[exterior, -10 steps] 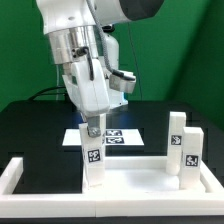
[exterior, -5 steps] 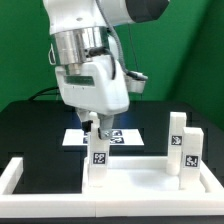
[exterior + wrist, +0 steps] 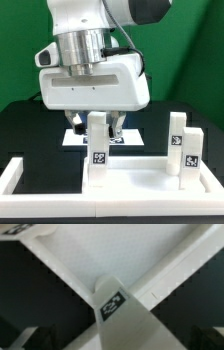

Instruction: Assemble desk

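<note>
The white tabletop panel (image 3: pixel 135 172) lies flat inside the rail. One white block leg (image 3: pixel 97 155) with a tag stands upright on its corner at the exterior view's left. Two more tagged legs (image 3: pixel 176 138) (image 3: pixel 191 152) stand at the right. My gripper (image 3: pixel 98 130) hangs straight above the left leg, its two dark fingers on either side of the leg's top with a small gap on each side, so it is open. In the wrist view the leg (image 3: pixel 115 308) rises between the fingers (image 3: pixel 35 338) above the tabletop (image 3: pixel 110 252). The fourth leg is out of view.
A long low white border rail (image 3: pixel 14 176) runs round the front and sides of the parts. The marker board (image 3: pixel 125 137) lies flat on the black table behind the leg, partly hidden by the gripper.
My wrist has turned about an eighth of a turn over the left leg, so its broad face now shows. The fingers now stand apart from the leg, which has stayed upright in place.
</note>
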`<state>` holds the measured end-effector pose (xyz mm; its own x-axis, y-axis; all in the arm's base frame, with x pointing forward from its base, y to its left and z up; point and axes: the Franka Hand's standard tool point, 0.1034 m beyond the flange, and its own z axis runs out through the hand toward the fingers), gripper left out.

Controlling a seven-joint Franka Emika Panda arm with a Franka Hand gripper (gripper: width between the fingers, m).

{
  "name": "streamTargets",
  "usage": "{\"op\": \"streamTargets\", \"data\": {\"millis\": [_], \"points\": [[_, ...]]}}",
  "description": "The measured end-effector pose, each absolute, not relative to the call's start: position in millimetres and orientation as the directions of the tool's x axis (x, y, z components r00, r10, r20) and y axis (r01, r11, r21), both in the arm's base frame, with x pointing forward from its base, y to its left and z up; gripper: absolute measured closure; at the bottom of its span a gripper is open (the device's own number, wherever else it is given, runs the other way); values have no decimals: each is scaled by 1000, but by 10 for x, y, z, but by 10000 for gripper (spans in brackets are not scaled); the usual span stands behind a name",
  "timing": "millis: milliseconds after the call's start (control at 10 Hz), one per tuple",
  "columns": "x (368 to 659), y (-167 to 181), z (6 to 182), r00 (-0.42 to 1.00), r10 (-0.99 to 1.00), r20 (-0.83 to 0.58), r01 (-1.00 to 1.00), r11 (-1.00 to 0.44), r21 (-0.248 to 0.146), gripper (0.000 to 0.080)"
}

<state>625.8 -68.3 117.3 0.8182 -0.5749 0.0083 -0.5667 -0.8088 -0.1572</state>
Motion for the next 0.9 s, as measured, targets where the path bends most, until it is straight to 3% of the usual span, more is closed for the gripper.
{"op": "streamTargets", "data": {"millis": [100, 300, 600, 700, 800, 900], "points": [[6283, -676, 1169, 931, -362, 43, -357, -929, -100, 151], [6321, -714, 1146, 995, -100, 31, -96, -991, -95, 151], [6319, -709, 1142, 984, -177, 24, -174, -980, -98, 182], [6319, -708, 1142, 972, -235, 18, -232, -968, -99, 361], [6320, -706, 1142, 955, -297, 12, -295, -950, -101, 361], [6320, -706, 1142, 927, -376, 3, -374, -922, -102, 513]]}}
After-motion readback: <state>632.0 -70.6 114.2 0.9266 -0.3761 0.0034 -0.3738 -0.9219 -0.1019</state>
